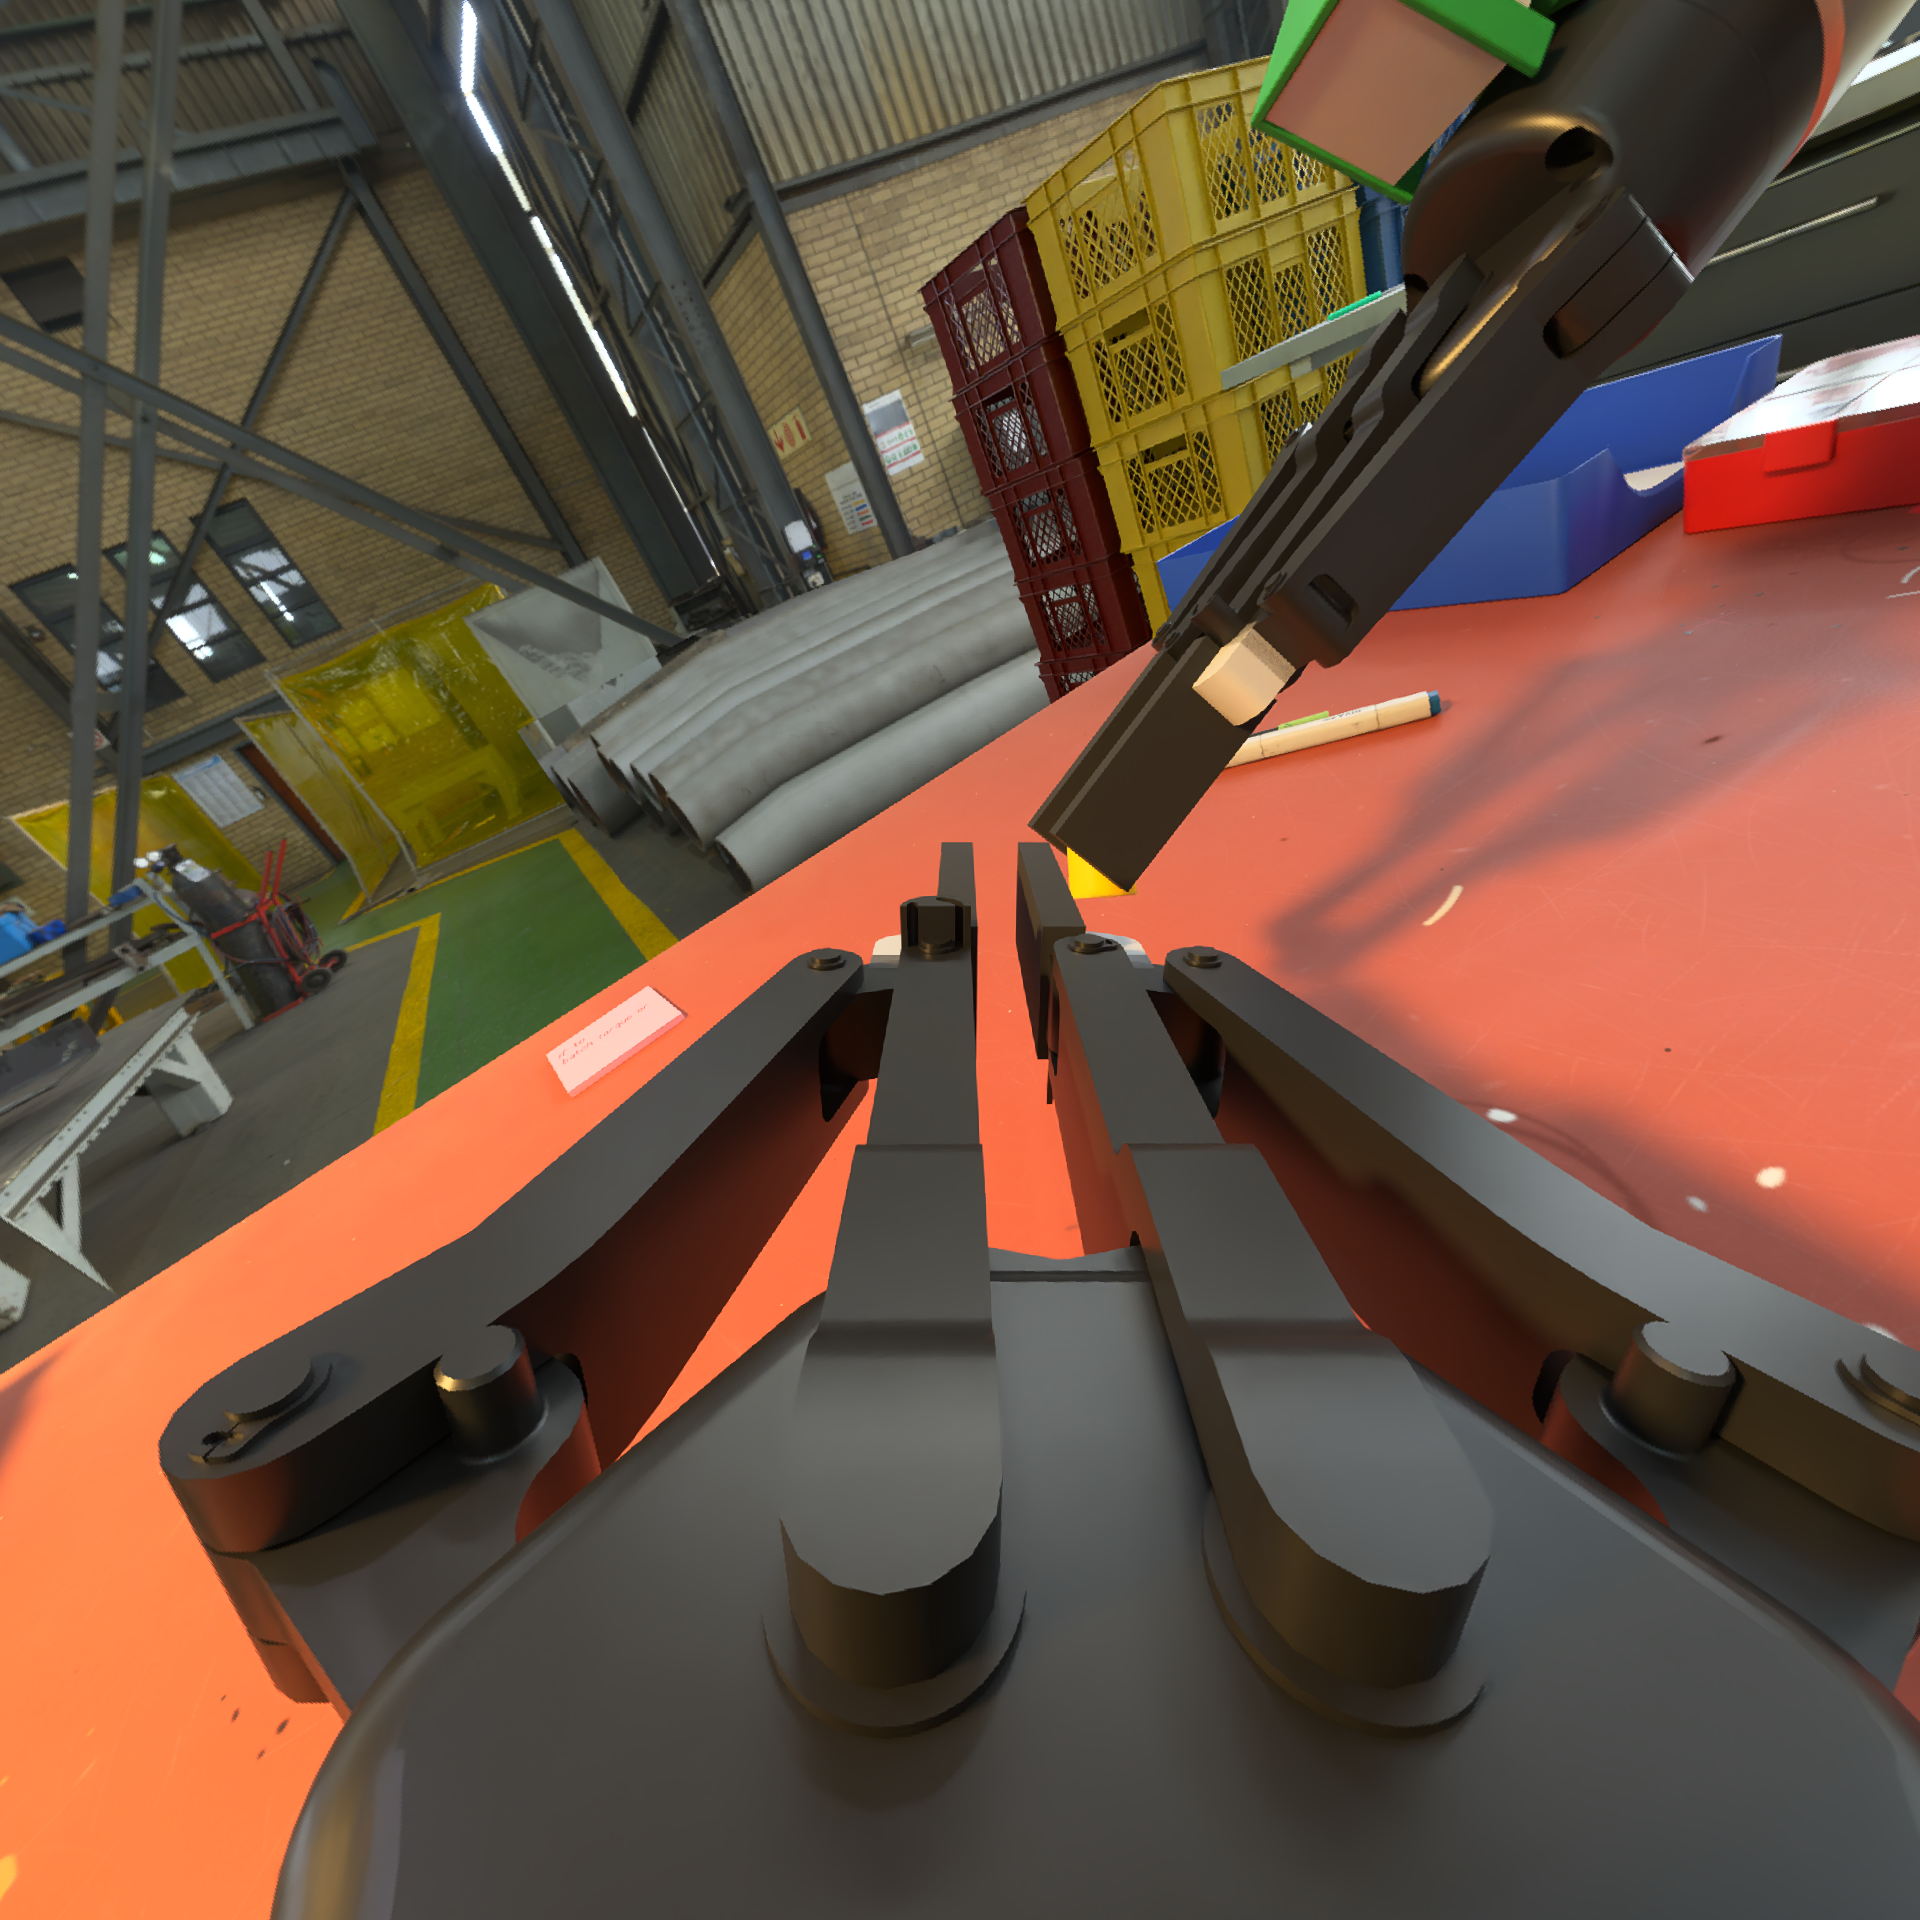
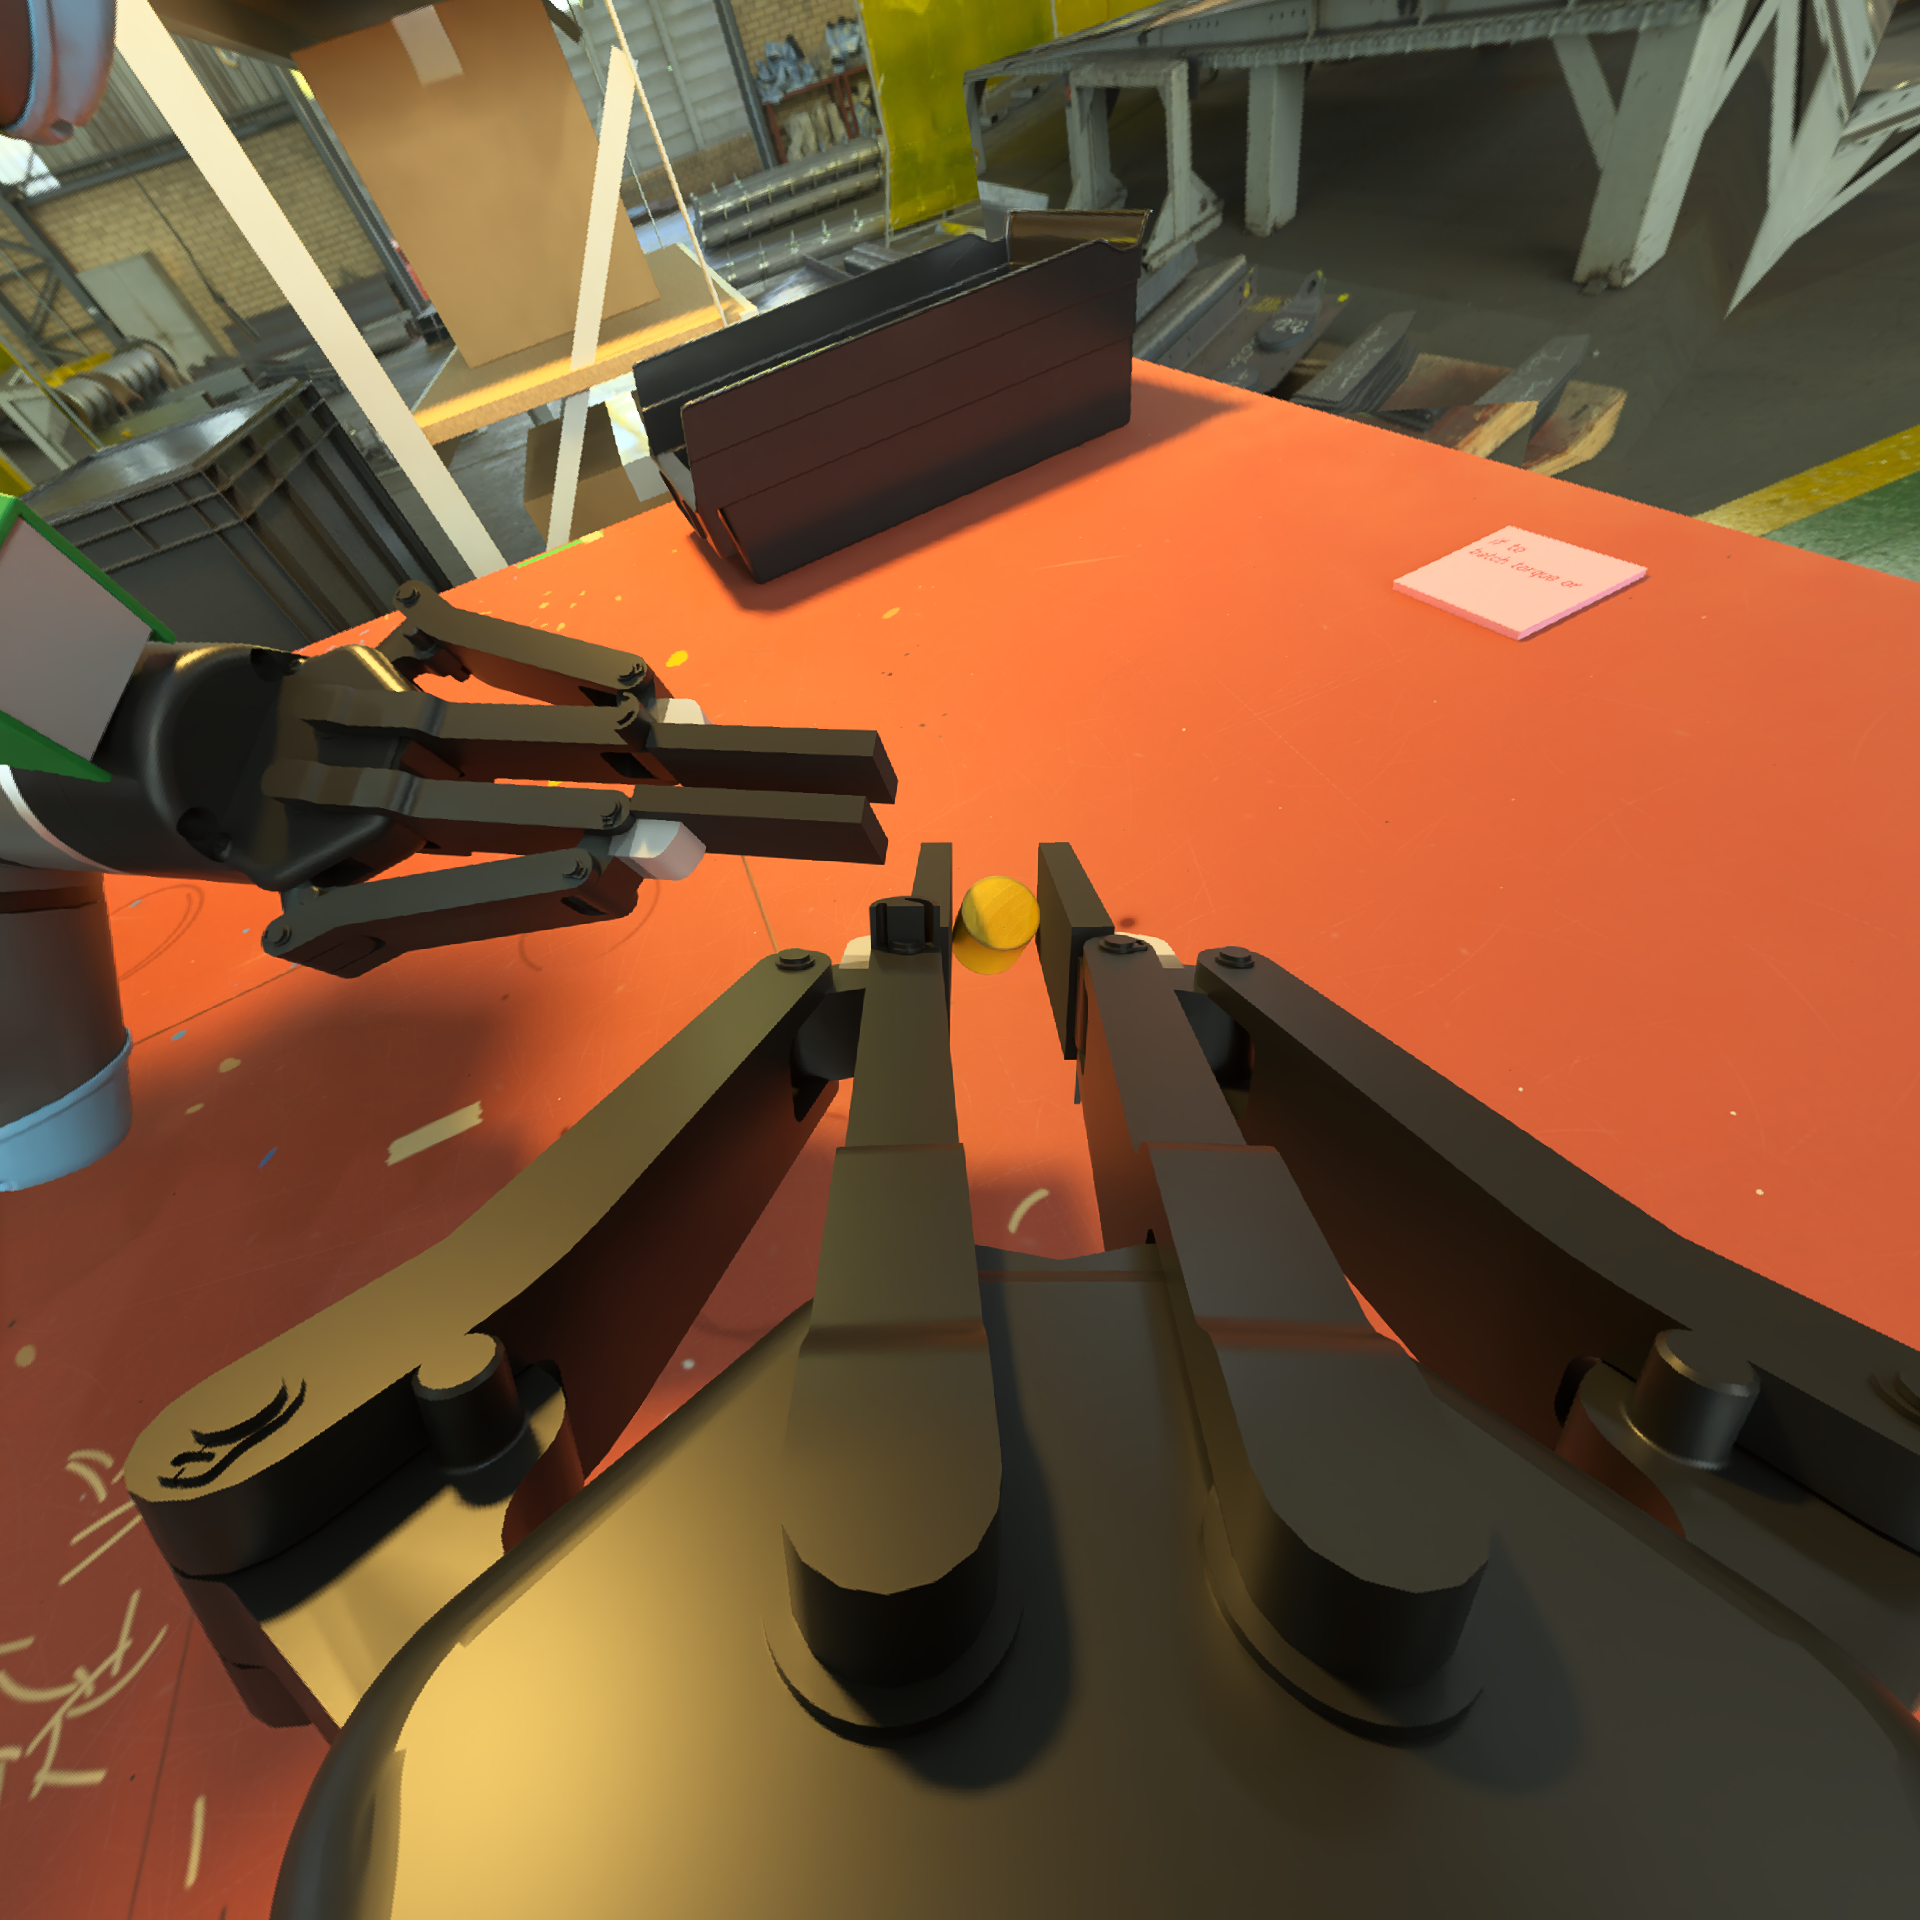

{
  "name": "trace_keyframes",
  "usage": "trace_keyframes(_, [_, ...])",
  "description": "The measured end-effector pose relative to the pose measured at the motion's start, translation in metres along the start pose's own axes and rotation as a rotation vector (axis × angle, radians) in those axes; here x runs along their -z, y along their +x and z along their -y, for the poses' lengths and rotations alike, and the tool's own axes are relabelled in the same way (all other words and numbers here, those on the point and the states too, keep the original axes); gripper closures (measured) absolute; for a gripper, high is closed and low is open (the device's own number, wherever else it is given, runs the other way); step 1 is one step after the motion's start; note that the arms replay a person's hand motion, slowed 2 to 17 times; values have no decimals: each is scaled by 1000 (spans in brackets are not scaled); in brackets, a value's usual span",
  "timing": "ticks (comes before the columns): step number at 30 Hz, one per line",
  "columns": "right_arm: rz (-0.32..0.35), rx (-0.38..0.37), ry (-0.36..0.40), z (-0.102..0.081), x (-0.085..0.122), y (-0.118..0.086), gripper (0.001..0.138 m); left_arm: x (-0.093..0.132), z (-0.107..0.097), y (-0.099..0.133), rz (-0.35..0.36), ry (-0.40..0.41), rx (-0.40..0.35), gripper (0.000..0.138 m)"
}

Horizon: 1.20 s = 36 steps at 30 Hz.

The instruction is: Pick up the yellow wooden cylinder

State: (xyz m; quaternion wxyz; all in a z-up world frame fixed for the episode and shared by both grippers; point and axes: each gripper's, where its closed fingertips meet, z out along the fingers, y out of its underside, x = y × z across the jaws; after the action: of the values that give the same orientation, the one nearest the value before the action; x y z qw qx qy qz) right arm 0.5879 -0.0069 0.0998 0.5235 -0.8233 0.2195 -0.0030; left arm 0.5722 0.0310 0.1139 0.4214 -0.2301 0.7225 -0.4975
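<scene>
The yellow wooden cylinder stands on end on the orange table, right between my right gripper's fingertips. Both pads appear to touch its sides, so the gripper is shut on it. I cannot tell whether it is off the table. In the left wrist view the right gripper comes down from the upper right, and only a sliver of the cylinder shows under its tip. My left gripper is shut and empty, low over the table, its tips just short of the cylinder. It also shows in the right wrist view.
A pink note pad lies near the table's edge. A dark open box stands at a far edge. A blue tray, a red box and a marker pen lie beyond the right gripper.
</scene>
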Motion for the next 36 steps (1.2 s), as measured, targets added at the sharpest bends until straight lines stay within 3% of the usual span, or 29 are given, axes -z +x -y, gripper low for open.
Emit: trace_keyframes(36, [-47, 47, -13, 1, -1, 1, 117, -1, -1, 1, 4, -14, -3, 127])
